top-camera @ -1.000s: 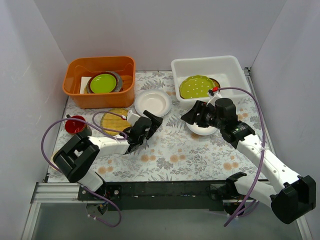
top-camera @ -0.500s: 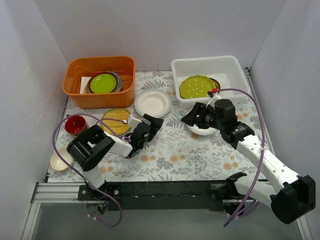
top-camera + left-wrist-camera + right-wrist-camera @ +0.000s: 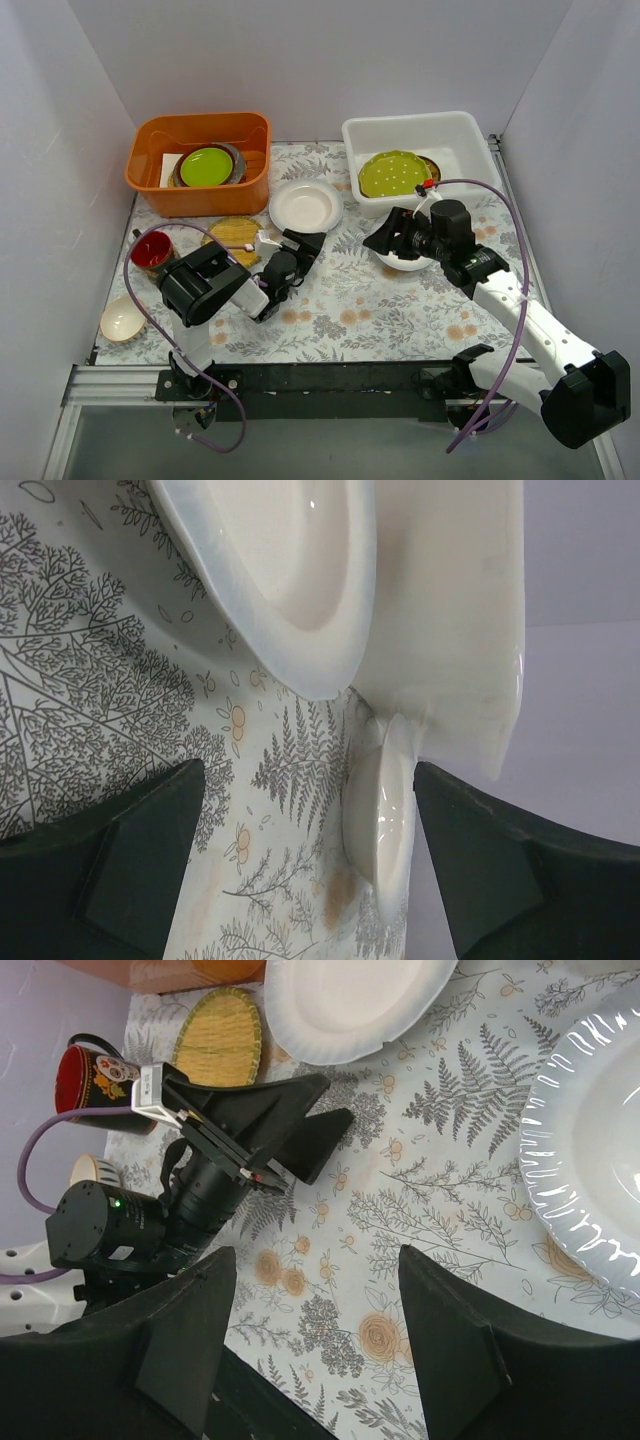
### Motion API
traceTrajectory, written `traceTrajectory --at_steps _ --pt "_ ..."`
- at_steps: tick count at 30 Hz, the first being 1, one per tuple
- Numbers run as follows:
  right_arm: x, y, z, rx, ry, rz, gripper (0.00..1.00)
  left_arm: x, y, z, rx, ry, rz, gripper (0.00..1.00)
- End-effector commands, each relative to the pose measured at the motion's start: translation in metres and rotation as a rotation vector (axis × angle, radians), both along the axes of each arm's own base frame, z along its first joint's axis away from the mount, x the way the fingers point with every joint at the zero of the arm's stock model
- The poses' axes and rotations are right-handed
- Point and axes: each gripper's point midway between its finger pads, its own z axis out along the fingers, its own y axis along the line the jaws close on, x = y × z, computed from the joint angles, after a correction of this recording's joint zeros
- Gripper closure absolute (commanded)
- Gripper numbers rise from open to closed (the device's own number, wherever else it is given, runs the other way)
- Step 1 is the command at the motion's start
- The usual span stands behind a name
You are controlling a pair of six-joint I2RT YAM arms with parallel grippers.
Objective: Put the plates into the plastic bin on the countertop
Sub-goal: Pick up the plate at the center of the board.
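The plastic bin [image 3: 460, 135] stands at the back right and holds a lime-green dotted plate [image 3: 392, 174] with a yellow plate partly hidden behind it. On the countertop [image 3: 350, 300] lie a white plate [image 3: 305, 205], a woven straw plate [image 3: 230, 238], a small cream bowl [image 3: 122, 318] and a white ribbed plate [image 3: 406, 262]. My left gripper [image 3: 306, 250] is open and low over the countertop, just short of the white plate [image 3: 280, 570], holding nothing. My right gripper [image 3: 385, 232] is open above the ribbed plate's [image 3: 600, 1160] left edge, also holding nothing.
An orange tub [image 3: 198, 160] at the back left holds a plain lime-green plate on grey dishes. A red mug [image 3: 150, 250] stands by the left edge beside the woven plate [image 3: 225, 1035]. White walls close in the left, back and right sides.
The left arm's elbow has swung in and right, uncovering the small cream bowl at the left edge; its gripper stays near the white plate. The right arm has barely moved.
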Motion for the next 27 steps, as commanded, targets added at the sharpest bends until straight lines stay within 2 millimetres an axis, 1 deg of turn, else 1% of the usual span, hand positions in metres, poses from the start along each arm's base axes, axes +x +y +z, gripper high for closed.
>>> traceTrajectory --at_steps 1,2,3,4,6,7,8,9,11,12,13,15,16,17,19,20,23,26,27 --pt "-0.004 -0.004 -0.006 -0.007 -0.008 0.014 0.27 0.021 0.005 0.025 -0.489 0.117 0.201 0.15" --pt "-0.004 -0.004 -0.007 -0.007 -0.005 0.014 0.27 0.023 0.006 0.025 -0.482 0.114 0.211 0.15" --pt "-0.004 -0.004 -0.008 -0.009 -0.006 0.015 0.27 0.028 0.004 0.030 -0.484 0.107 0.217 0.15" --pt "-0.005 -0.005 -0.010 -0.012 -0.001 0.016 0.27 0.029 0.006 0.023 -0.459 0.128 0.236 0.16" --pt "-0.005 -0.006 -0.010 -0.011 -0.001 0.016 0.27 0.036 0.004 0.026 -0.450 0.127 0.250 0.16" --pt "-0.005 -0.006 -0.012 -0.013 0.004 0.016 0.27 0.037 0.005 0.018 -0.421 0.151 0.268 0.17" --pt "-0.005 -0.006 -0.012 -0.011 0.006 0.017 0.27 0.039 0.006 0.017 -0.411 0.155 0.282 0.17" --pt "-0.005 -0.006 -0.012 -0.011 0.006 0.020 0.27 0.045 0.004 0.021 -0.413 0.154 0.287 0.18" --pt "-0.005 -0.008 -0.015 -0.014 0.010 0.018 0.27 0.048 0.004 0.011 -0.394 0.183 0.293 0.19" --pt "-0.006 -0.008 -0.016 -0.014 0.014 0.019 0.27 0.052 0.006 0.012 -0.397 0.184 0.297 0.21" --pt "-0.006 -0.008 -0.016 -0.013 0.012 0.021 0.27 0.056 0.004 0.014 -0.407 0.182 0.295 0.23" --pt "-0.007 -0.009 -0.019 -0.015 0.018 0.019 0.27 0.061 0.003 0.010 -0.415 0.198 0.293 0.27" --pt "-0.007 -0.010 -0.020 -0.017 0.021 0.017 0.27 0.063 0.003 0.010 -0.419 0.203 0.294 0.32" --pt "-0.007 -0.011 -0.019 -0.020 0.017 0.017 0.27 0.064 0.003 0.008 -0.425 0.210 0.297 0.34" --pt "-0.008 -0.013 -0.022 -0.025 0.023 0.016 0.27 0.066 0.004 0.005 -0.431 0.215 0.299 0.41" --pt "-0.008 -0.014 -0.021 -0.025 0.020 0.013 0.27 0.067 0.004 0.005 -0.433 0.217 0.296 0.46" --pt "-0.009 -0.015 -0.024 -0.027 0.026 0.012 0.27 0.066 0.005 0.001 -0.437 0.228 0.294 0.54" --pt "-0.008 -0.015 -0.025 -0.025 0.030 0.012 0.27 0.065 0.006 -0.004 -0.445 0.242 0.297 0.58" --pt "-0.009 -0.015 -0.025 -0.024 0.030 0.014 0.27 0.066 0.006 -0.003 -0.451 0.240 0.295 0.63"
